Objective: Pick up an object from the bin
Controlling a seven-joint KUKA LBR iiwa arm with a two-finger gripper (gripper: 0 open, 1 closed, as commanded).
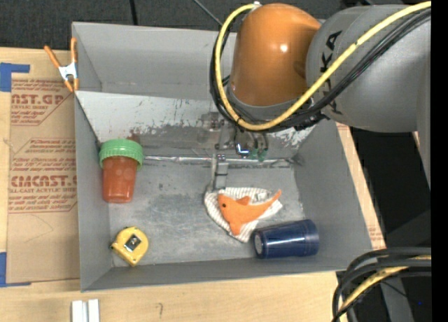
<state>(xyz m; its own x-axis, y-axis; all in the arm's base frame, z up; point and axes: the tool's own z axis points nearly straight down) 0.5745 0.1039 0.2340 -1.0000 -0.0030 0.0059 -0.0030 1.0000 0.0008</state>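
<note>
Grey metal bin point(91, 173); 4 loose things on its floor, spread out, no heap.

1 arm point(378, 54) comes in from the right; its orange dome cover point(276, 51) hangs over the back middle of the bin, with yellow and black cables point(222, 47) looped round it.

Claw point(225, 170) sits under the dome, low over the floor near the bin's middle; open or closed, I cannot tell from where I stand, as the dome and wrist hide most of it; nothing seen held in it.

Nearest thing: a crumpled white cloth point(218, 210) with an orange piece point(241, 210) lying on top of it, right of centre on the floor, just in front of the claw's tip; touching or just clear, I cannot tell.

Dark blue cylinder point(287, 239) on its side, just beside the cloth's front right edge and near the front wall.

Orange-red jar point(117, 182) with a green screw lid point(120, 152) lies by the left wall, lid end toward the back; well apart from the claw.

Yellow tape measure point(130, 245) in the front left corner, near the jar's base but apart from it; it is the thing farthest from the claw.

Floor at the back of the bin is scuffed and scratched, bare metal showing under the dome.
</note>
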